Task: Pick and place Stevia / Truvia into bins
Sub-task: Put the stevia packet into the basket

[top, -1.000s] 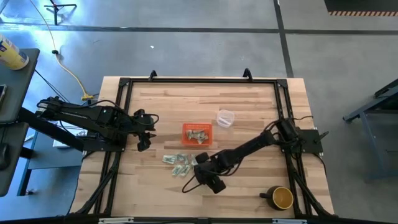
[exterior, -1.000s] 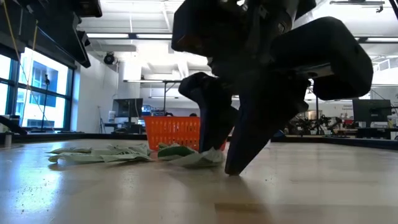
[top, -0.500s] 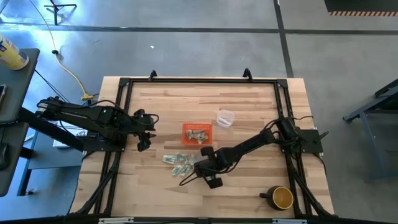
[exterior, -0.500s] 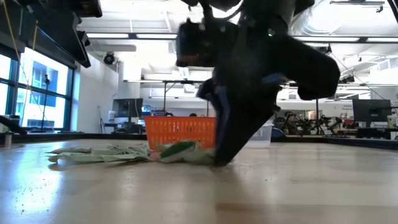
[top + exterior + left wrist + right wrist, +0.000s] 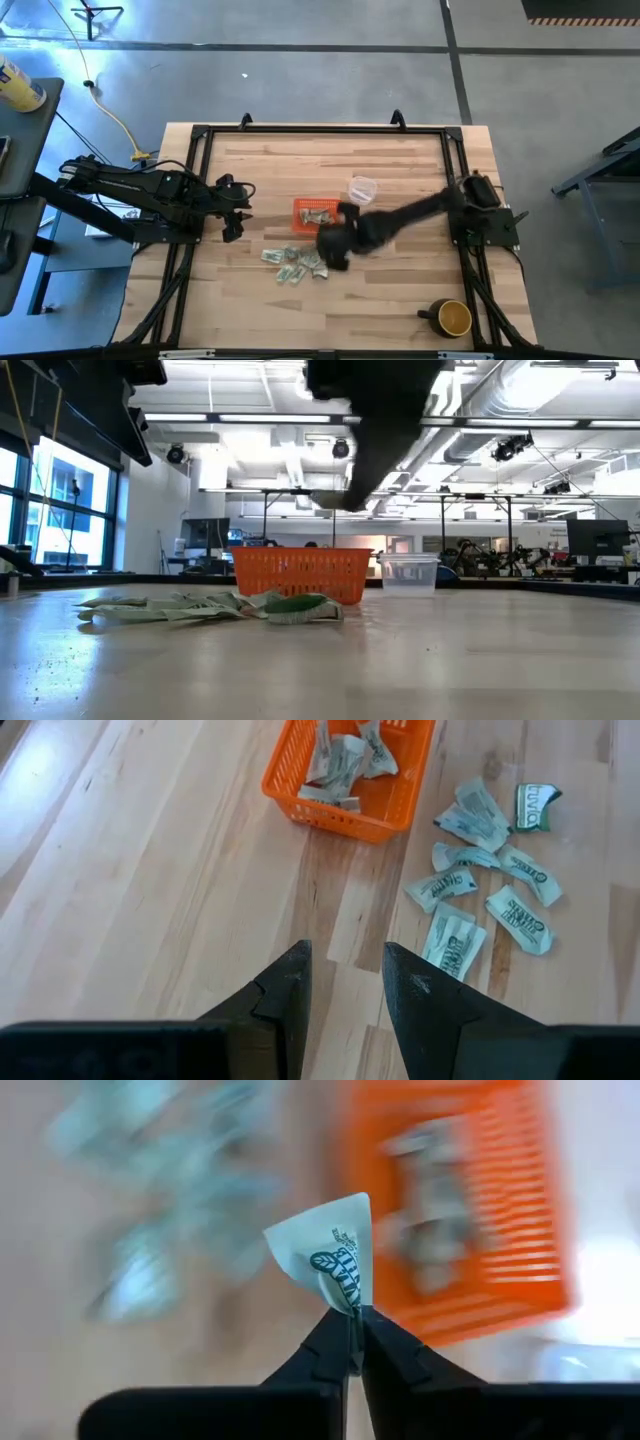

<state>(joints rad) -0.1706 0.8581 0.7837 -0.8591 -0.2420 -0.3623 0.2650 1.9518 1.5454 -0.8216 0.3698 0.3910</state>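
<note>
The orange bin (image 5: pixel 316 213) stands mid-table with several Stevia sachets inside (image 5: pixel 345 760). More pale green and white sachets (image 5: pixel 290 262) lie flat on the wood near it (image 5: pixel 480 870). My right gripper (image 5: pixel 327 255) hovers between heap and bin, shut on one sachet (image 5: pixel 335 1260). My left gripper (image 5: pixel 345 990) waits open to the left of the bin (image 5: pixel 235 215), with nothing between its fingers. My right gripper pinches one sachet by a corner (image 5: pixel 352 1308) between its two fingertips (image 5: pixel 385 1342). The sachet sticks out beyond the tips, slightly curled. It is lifted clear of the table.
A clear round cup (image 5: pixel 362 189) stands just right of the bin on its far side. A dark mug (image 5: pixel 452 318) sits near the front right corner. A black frame (image 5: pixel 200 135) borders the wooden table.
My right gripper has shut on a sachet at the right end of the heap. It then rose off the table and moved toward the far edge, nearer the bin, carrying the sachet. The other sachets stay where they were.
</note>
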